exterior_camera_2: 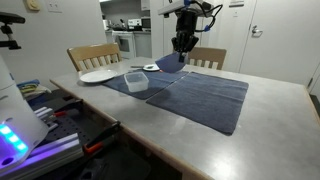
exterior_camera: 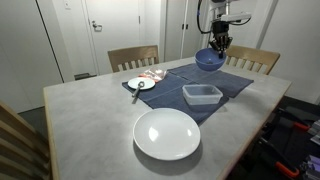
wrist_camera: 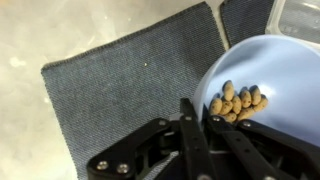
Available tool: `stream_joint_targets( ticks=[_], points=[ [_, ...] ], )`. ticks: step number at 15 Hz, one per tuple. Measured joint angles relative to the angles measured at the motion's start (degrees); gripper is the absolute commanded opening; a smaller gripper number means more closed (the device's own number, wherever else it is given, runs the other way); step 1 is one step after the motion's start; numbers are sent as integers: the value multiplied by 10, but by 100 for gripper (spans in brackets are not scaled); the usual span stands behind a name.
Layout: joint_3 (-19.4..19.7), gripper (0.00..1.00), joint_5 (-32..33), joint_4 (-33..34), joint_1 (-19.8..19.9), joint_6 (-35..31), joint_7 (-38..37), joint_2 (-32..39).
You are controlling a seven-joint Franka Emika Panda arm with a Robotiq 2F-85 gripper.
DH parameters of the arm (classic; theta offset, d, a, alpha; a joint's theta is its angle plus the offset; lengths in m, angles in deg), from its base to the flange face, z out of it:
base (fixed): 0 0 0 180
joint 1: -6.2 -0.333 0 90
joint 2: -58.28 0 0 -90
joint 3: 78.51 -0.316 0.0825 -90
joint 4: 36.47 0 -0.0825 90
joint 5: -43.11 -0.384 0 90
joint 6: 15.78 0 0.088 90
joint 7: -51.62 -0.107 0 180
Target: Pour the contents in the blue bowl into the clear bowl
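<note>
Big table (exterior_camera: 90,110), dark cloth (exterior_camera: 175,92) on it, clear bowl (exterior_camera: 202,95) on the cloth. The blue bowl (exterior_camera: 208,60) hangs from the gripper (exterior_camera: 216,46), which is clamped on its rim. From there the clear bowl's near, at 6 o'clock. So the bits (wrist_camera: 238,100) aren't poured yet.

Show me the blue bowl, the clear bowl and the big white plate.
blue bowl (exterior_camera: 208,63), in an exterior view, on its outer wall.
clear bowl (exterior_camera: 202,100), in an exterior view, on its near wall.
white plate (exterior_camera: 167,134), in an exterior view, on its bare middle.
</note>
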Motion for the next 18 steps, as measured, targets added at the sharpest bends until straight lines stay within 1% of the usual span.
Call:
stream_joint_targets(
  ticks=[7,13,16,18],
  points=[
    [-2,2,19,-5,-38,71,-75,-25],
    [-6,2,21,-5,-74,90,-168,-28],
    [-8,2,43,-5,-91,111,-201,-28],
    [-13,2,60,-5,-102,134,-209,-28]
  ],
)
